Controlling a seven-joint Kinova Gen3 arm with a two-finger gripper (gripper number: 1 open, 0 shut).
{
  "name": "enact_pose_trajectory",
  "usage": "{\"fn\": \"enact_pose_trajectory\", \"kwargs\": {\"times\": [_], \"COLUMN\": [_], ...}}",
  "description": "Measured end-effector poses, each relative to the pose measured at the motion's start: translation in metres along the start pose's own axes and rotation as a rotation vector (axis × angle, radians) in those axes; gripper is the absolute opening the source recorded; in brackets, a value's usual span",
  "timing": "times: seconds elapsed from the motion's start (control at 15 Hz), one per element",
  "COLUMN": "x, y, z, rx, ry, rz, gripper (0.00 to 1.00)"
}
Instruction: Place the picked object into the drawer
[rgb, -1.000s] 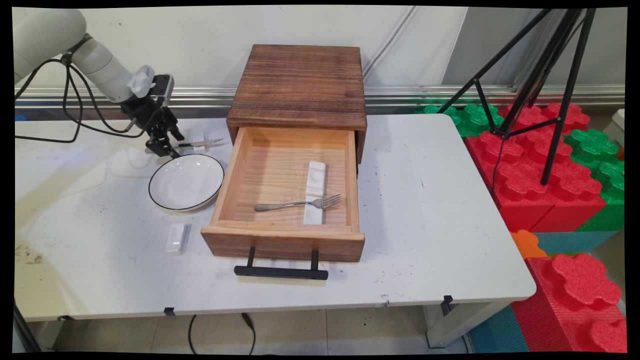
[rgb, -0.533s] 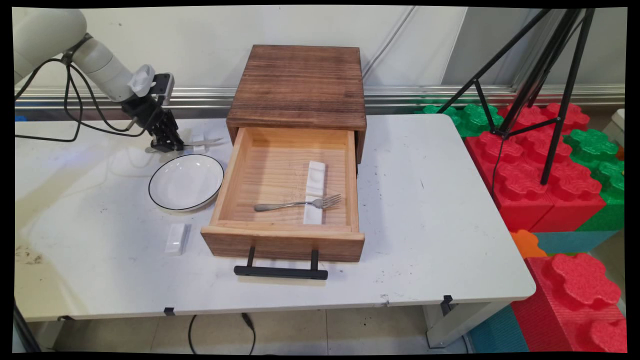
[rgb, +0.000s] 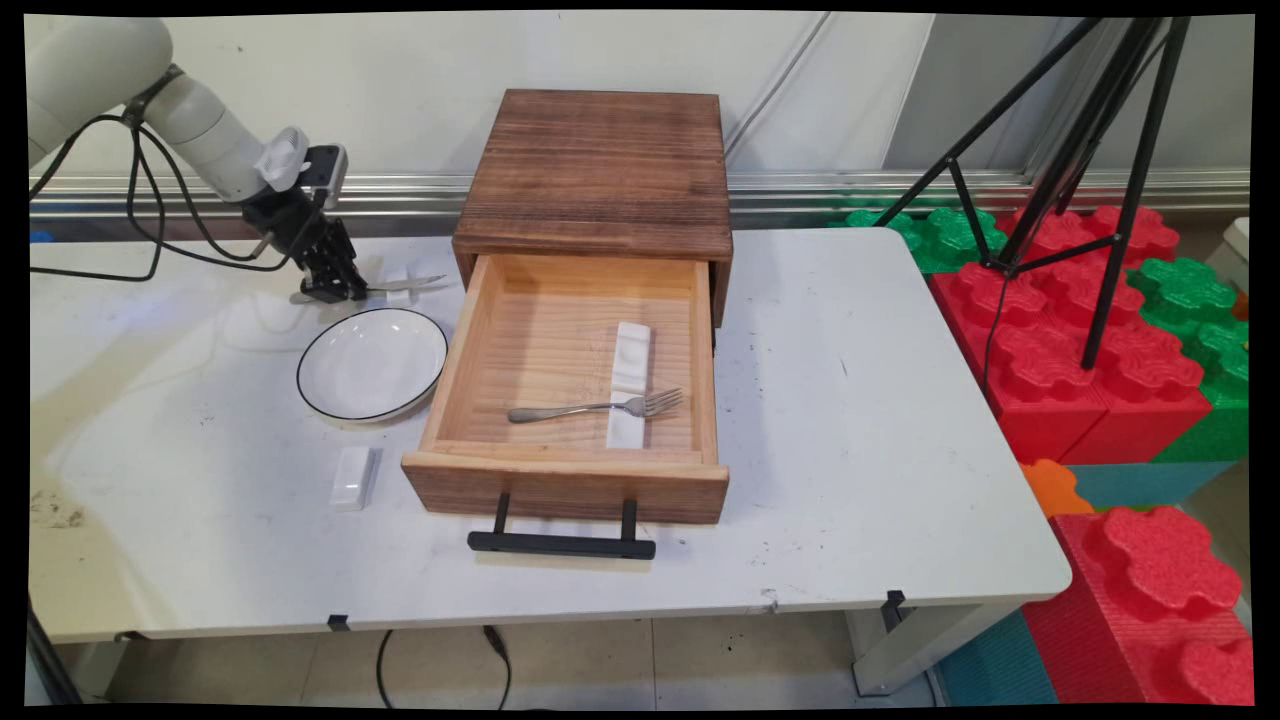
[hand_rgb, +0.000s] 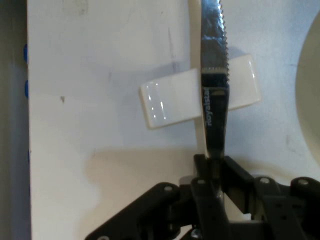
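Gripper's got the knife by the handle

The gripper (hand_rgb: 212, 165) is pinched tight on the knife (hand_rgb: 214, 75) at the table's (rgb: 850, 400) far left, behind the plate (rgb: 372, 363). The blade points straight away from the fingers toward the drawer box (rgb: 600, 170), lying across a small white rest (hand_rgb: 170, 100).

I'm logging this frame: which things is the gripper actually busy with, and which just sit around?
In hand: gripper, its fingers closed on the knife, which lies across a white rest.
Lying about: plate, open drawer, fork, second white rest.
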Motion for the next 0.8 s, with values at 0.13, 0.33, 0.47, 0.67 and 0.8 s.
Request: {"fn": "enact_pose_trajectory", "kwargs": {"times": [0.13,0.33,0.47,0.67,0.8], "x": [0.0,0.001,0.001,0.001,0.002], "y": [0.0,0.0,0.001,0.006,0.01], "z": [-0.003,-0.009,-0.015,-0.029,-0.038], "rx": [0.001,0.002,0.002,-0.001,-0.004], "ry": [0.002,0.002,0.003,0.008,0.012], "rz": [0.002,0.014,0.024,0.04,0.048], "gripper": [0.0,0.0,0.0,0.0,0.0]}}
